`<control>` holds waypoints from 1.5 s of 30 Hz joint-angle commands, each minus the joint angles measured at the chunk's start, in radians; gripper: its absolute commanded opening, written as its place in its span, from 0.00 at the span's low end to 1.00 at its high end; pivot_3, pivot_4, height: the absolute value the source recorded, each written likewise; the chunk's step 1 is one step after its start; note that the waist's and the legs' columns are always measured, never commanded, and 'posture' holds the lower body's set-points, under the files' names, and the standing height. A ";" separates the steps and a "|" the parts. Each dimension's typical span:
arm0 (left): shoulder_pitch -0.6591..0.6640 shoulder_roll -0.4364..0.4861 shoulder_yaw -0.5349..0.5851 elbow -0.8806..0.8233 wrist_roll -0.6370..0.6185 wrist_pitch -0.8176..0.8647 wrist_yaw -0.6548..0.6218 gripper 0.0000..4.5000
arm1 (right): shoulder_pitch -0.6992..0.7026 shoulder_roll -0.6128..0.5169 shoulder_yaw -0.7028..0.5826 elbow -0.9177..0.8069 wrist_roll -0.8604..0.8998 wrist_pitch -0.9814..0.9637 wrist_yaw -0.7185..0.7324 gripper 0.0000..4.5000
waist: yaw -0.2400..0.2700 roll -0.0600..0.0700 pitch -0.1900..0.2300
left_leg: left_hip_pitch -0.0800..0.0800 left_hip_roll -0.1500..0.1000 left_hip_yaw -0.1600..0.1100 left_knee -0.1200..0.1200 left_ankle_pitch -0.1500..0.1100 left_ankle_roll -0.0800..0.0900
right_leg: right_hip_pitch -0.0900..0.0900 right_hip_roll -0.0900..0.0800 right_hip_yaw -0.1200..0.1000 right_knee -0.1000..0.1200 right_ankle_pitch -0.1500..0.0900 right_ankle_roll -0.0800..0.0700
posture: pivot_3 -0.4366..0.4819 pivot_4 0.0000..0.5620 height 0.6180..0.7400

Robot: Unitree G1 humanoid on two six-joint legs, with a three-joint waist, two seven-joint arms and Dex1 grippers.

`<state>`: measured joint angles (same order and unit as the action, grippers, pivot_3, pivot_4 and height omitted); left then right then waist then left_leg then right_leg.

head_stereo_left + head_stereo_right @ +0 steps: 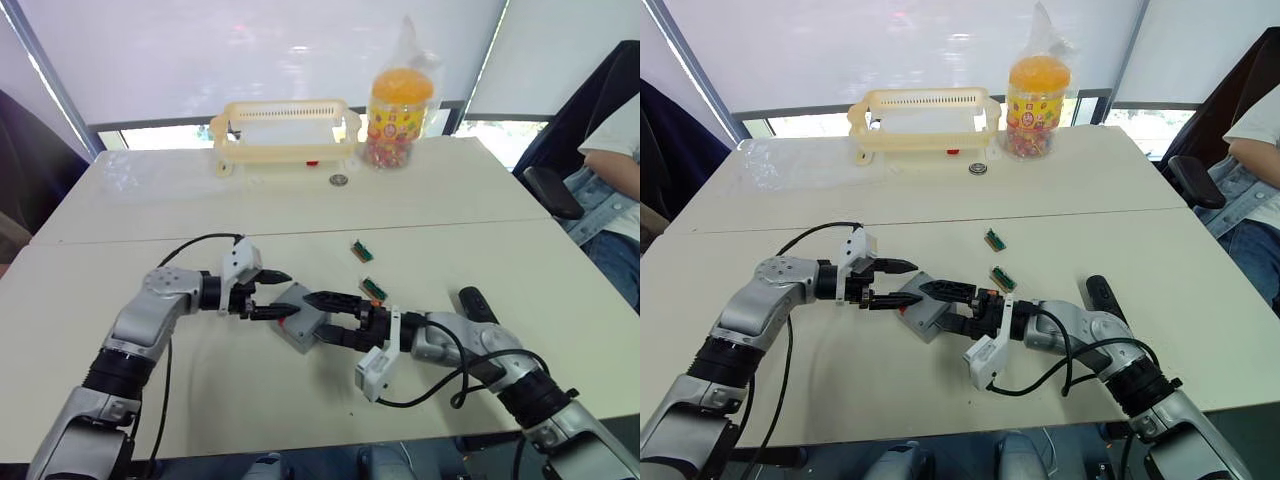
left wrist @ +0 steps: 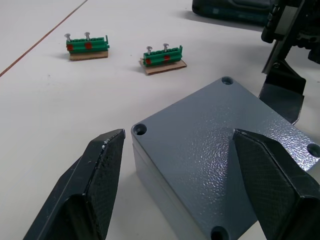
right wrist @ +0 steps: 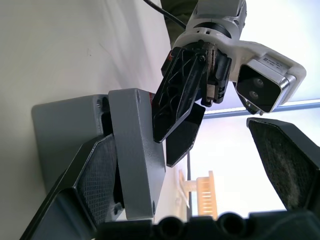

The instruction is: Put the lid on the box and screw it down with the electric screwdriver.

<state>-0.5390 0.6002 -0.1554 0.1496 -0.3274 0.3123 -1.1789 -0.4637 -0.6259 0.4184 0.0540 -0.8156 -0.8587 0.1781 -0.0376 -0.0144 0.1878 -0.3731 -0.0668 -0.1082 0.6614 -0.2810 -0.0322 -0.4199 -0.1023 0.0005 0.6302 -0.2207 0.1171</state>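
The grey box stands in the middle of the near table, and the flat grey lid with corner screw holes lies on top of it. My left gripper is open, its fingers straddling the box's left corner. From the other side my right gripper is also open, with one finger against the box's side and the other held well clear. The black electric screwdriver lies on the table to the right, beyond my right forearm.
Two small green screw holders lie just behind the box. At the far edge stand a cream basket, an orange-lidded candy jar and a coin. A seated person is at the right.
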 commanded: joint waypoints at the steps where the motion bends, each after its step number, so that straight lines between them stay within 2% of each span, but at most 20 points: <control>1: 0.025 -0.001 -0.034 0.036 0.055 -0.006 0.010 0.78 | 0.020 -0.028 -0.014 -0.044 0.037 -0.014 0.028 0.99 | 0.002 0.000 0.000 | 0.000 0.000 0.000 0.000 0.000 0.000 | 0.000 0.000 0.000 0.000 0.000 0.000 | 0.48 0.27 1.00; 11: 0.034 -0.011 -0.025 0.019 0.047 -0.001 0.012 0.78 | 0.115 -0.093 -0.090 -0.092 0.092 -0.011 0.022 0.99 | 0.005 0.001 -0.001 | 0.001 0.000 0.000 0.000 0.000 0.000 | 0.001 0.000 0.000 0.000 0.000 0.000 | 0.48 0.27 1.00; 17: 0.003 -0.025 0.072 -0.038 -0.074 0.132 0.035 0.78 | 0.199 -0.042 -0.202 -0.134 0.375 0.153 0.068 0.99 | 0.017 0.000 0.000 | 0.000 0.001 0.000 0.000 0.000 0.000 | 0.001 0.000 0.000 0.000 0.000 0.000 | 0.48 0.27 1.00; 21: -0.046 0.020 0.177 -0.090 -0.199 0.306 0.052 0.78 | 0.254 0.026 -0.236 -0.298 0.692 0.401 0.176 0.99 | 0.020 0.000 0.000 | -0.001 0.006 0.000 0.000 0.000 0.000 | 0.000 0.002 0.000 0.000 0.000 0.000 | 0.48 0.27 1.00; 24: -0.078 0.060 0.251 -0.068 -0.245 0.383 0.078 0.78 | 0.300 0.048 -0.256 -0.430 0.859 0.598 0.235 0.81 | 0.022 0.000 0.000 | -0.001 0.007 0.000 0.000 0.000 0.000 | 0.000 0.002 0.000 0.000 0.000 0.000 | 0.48 0.27 1.00; 27: -0.077 0.102 0.289 -0.030 -0.228 0.375 0.100 0.78 | 0.336 0.066 -0.277 -0.539 1.001 0.797 0.261 0.45 | 0.022 0.000 0.000 | -0.001 0.007 0.000 0.000 0.000 0.001 | 0.000 0.002 0.000 0.000 0.000 0.000 | 0.48 0.27 1.00; 30: -0.041 0.147 0.279 -0.010 -0.183 0.324 0.086 0.78 | 0.360 0.078 -0.294 -0.611 1.090 0.943 0.268 0.09 | 0.023 0.000 0.001 | 0.000 0.007 0.000 0.000 -0.001 0.001 | 0.000 0.003 0.000 0.000 0.000 -0.001 | 0.48 0.27 1.00; 31: -0.025 0.161 0.266 -0.009 -0.164 0.301 0.078 0.78 | 0.367 0.082 -0.300 -0.626 1.115 0.988 0.268 0.01 | 0.024 0.000 0.001 | -0.001 0.007 0.000 0.000 -0.001 0.001 | 0.000 0.003 0.000 0.000 0.000 -0.001 | 0.48 0.27 1.00; 35: 0.014 0.171 0.212 0.031 -0.083 0.187 0.056 0.78 | 0.389 0.081 -0.306 -0.670 1.231 1.192 0.282 0.01 | 0.029 0.000 0.001 | -0.001 0.008 0.000 0.000 -0.001 0.001 | 0.000 0.003 0.000 -0.001 0.000 -0.001 | 0.48 0.27 1.00; 42: -0.007 0.065 0.130 0.108 0.023 0.046 0.109 0.78 | 0.397 0.047 -0.279 -0.707 1.308 1.384 0.356 0.01 | 0.031 0.000 0.001 | -0.002 0.008 0.000 0.000 -0.001 0.001 | 0.000 0.003 -0.001 -0.003 0.000 -0.001 | 0.48 0.27 1.00; 45: -0.021 0.021 0.102 0.151 0.062 -0.003 0.128 0.78 | 0.421 -0.015 -0.245 -0.719 1.292 1.451 0.402 0.01 | 0.029 0.000 0.001 | -0.003 0.008 0.000 0.000 -0.001 0.001 | -0.001 0.003 -0.001 -0.003 0.000 -0.001 | 0.48 0.27 1.00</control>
<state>-0.5310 0.6204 -0.0519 0.2988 -0.2866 0.3513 -1.0615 -0.0476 -0.6198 0.1621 -0.6229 0.4750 0.5672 0.5529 -0.0088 -0.0142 0.1883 -0.3757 -0.0592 -0.1080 0.6616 -0.2820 -0.0310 -0.4206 -0.0996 -0.0007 0.6273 -0.2205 0.1160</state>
